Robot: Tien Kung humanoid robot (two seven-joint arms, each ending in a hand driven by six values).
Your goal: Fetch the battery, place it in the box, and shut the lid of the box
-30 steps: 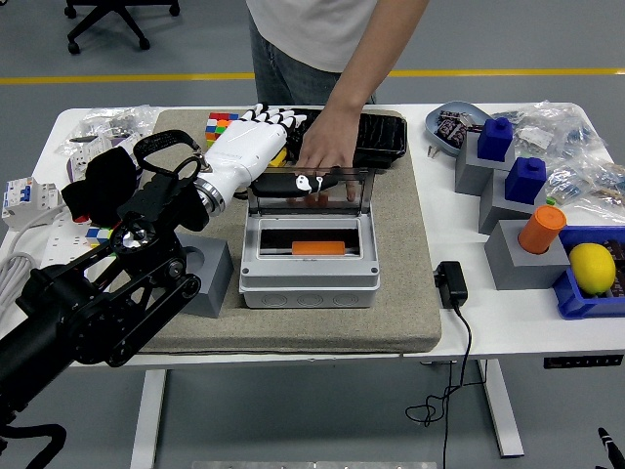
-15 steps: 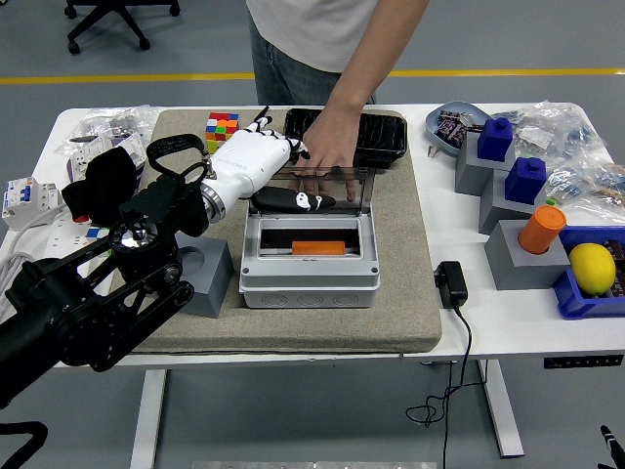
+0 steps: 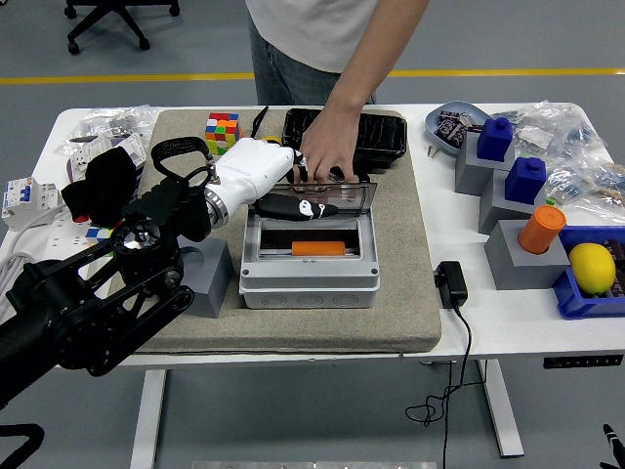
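Head view: left hand (image 3: 262, 174) reaches in from the left over the grey mat (image 3: 410, 293), white palm just above the back-left corner of the box (image 3: 309, 262). Its dark fingers (image 3: 305, 206) are partly closed at the top edge of the smoky transparent lid (image 3: 327, 198). The lid is tilted, partly raised, hinged at the box's far side. The battery (image 3: 318, 248), an orange block, lies inside the box's open recess, visible below the lid's front edge. A person at the far side has one hand (image 3: 327, 149) down on the lid's back edge, fingertips touching it, just beside the robot's fingers. A black tray (image 3: 376, 132) sits behind the box; a colour cube (image 3: 222, 130) sits left of the tray.
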